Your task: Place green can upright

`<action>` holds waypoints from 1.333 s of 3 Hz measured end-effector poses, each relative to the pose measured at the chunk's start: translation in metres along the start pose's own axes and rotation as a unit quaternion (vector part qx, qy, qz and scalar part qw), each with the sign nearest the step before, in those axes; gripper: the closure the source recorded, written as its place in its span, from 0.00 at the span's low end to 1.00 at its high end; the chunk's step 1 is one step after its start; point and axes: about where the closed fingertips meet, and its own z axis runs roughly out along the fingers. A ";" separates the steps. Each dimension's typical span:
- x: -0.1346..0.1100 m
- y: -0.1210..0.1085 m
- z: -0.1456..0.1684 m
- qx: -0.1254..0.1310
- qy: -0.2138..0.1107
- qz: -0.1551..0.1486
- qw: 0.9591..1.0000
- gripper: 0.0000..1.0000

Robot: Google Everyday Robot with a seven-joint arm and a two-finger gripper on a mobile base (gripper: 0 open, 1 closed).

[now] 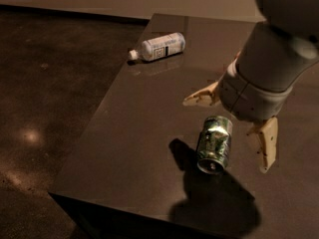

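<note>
The green can (214, 144) lies on its side on the dark table (144, 113), its silver end facing the front edge. My gripper (232, 128) hangs over the can with its two cream fingers spread wide. One finger (202, 97) points left behind the can, the other finger (265, 143) points down at the can's right. The gripper is open and holds nothing. The can is not touched as far as I can see.
A clear plastic bottle with a white label (158, 47) lies on its side near the table's far left edge. The table's left edge and front edge drop to a dark floor (45, 108). My arm's shadow falls on the table in front of the can.
</note>
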 end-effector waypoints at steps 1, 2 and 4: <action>-0.007 0.002 0.024 -0.031 0.009 -0.071 0.997 0.00; -0.004 0.002 0.040 -0.052 0.012 -0.098 0.994 0.00; -0.001 0.003 0.056 -0.079 -0.004 -0.117 0.990 0.16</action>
